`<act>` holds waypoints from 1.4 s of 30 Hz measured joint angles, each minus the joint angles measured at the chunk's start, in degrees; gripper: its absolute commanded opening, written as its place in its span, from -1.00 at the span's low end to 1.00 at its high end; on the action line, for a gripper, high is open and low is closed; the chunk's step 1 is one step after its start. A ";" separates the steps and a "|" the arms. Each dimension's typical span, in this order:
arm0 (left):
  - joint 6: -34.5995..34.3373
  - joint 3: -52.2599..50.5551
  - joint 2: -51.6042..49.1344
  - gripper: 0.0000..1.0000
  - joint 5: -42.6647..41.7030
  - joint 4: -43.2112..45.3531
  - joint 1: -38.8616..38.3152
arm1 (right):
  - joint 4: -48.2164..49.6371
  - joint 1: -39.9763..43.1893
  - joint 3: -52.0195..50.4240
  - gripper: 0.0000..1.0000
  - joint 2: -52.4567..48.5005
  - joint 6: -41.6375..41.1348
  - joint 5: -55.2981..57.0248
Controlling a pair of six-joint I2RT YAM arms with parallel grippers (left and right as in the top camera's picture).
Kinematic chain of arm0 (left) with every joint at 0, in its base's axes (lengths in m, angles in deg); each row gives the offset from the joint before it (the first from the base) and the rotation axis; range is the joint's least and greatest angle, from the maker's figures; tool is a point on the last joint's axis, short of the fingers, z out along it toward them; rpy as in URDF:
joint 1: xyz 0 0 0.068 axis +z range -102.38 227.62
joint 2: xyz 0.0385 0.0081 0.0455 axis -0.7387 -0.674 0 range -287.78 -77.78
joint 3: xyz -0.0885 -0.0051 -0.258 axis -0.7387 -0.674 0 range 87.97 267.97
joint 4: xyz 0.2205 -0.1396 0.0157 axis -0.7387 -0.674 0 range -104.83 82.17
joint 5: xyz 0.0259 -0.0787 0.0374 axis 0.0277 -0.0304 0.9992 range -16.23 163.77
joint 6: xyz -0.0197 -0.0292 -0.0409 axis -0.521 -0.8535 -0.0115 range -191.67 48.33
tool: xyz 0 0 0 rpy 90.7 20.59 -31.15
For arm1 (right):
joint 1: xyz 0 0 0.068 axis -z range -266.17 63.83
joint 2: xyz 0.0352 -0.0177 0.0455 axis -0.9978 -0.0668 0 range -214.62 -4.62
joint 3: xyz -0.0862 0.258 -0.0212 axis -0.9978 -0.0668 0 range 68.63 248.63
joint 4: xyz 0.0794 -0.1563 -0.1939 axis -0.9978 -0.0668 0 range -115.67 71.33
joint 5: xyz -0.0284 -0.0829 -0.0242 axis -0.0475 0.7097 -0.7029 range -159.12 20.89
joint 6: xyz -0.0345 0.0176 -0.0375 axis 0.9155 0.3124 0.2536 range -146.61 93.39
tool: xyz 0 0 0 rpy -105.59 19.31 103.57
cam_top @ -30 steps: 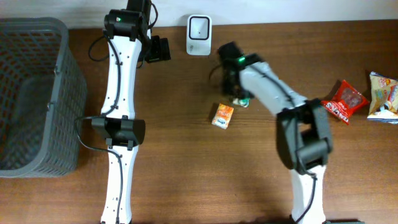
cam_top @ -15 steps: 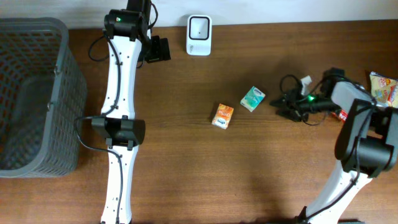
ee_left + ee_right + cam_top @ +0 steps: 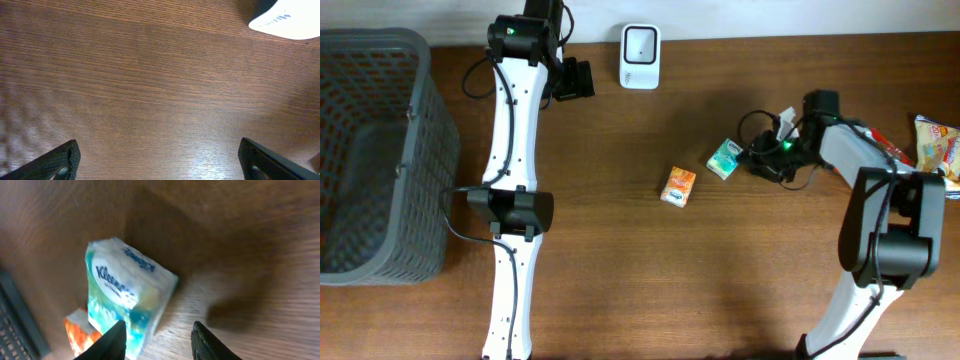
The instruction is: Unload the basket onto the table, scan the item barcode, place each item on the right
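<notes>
The Kleenex tissue pack [image 3: 726, 158] lies on the wooden surface [image 3: 620, 250]. An orange packet [image 3: 678, 186] sits just beside it, to its lower left. The right gripper [image 3: 762, 162] is just right of the pack, jaws parted and grasping nothing. Well up-left of the pack, past the white scanner [image 3: 640, 43], the left gripper [image 3: 160, 162] hangs spread wide.

I see a table [image 3: 150, 100] of brown wood, its fine grain under a smooth finish with a soft sheen. The basket [image 3: 430, 120] is matt grey plastic mesh. The scanner [image 3: 640, 56] has a smooth white plastic shell. The tissue pack [image 3: 125, 285] is wrapped in glossy, slightly crinkled teal and white film. The orange packet [image 3: 678, 186] has a shiny printed wrapper. The left arm [image 3: 510, 110] wears smooth white plastic covers.
</notes>
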 measured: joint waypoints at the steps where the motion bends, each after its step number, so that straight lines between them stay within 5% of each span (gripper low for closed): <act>1: 0.00 0.00 0.00 0.98 0.00 0.00 0.00 | 0.96 -0.96 -0.02 -0.17 -0.13 -1.16 0.44; 4: 0.00 0.00 0.00 0.98 0.00 0.00 0.00 | 2.10 -2.21 -0.04 -0.22 -0.37 -3.10 1.40; 7: 0.00 0.00 0.00 0.98 -0.02 0.00 0.00 | 4.35 -2.38 -0.20 -0.92 -1.20 -4.66 1.22; 12: 0.00 0.00 0.00 0.98 0.00 0.02 0.00 | 7.76 -2.36 -1.25 -0.92 -2.56 -1.57 -8.61; 18: 0.00 0.00 0.00 0.98 0.00 0.00 0.00 | 11.76 -2.71 -1.75 -0.92 -3.98 16.65 -46.27; 27: 0.00 0.00 0.00 0.98 0.00 -0.02 0.00 | 18.03 -12.96 -1.77 -0.92 -3.98 21.03 -51.52; 30: 0.00 0.00 0.00 0.98 0.00 0.02 0.00 | 24.35 -13.35 -1.99 -0.92 -3.98 16.28 -51.41; 33: 0.00 0.00 0.00 0.98 0.00 0.00 0.00 | 30.86 -13.35 0.57 -0.91 -4.00 -0.76 -40.28; 36: 0.00 0.00 0.00 0.98 -0.02 0.00 0.00 | 21.66 -13.79 13.14 -0.92 -4.00 -7.93 -19.50; 39: 0.00 0.00 0.00 0.98 0.00 0.00 0.00 | 14.38 -16.94 26.38 -0.92 -4.00 -9.40 11.87; 42: 0.00 0.00 0.00 0.98 0.00 0.00 0.00 | 26.45 -24.72 29.53 -0.91 -4.13 0.11 40.65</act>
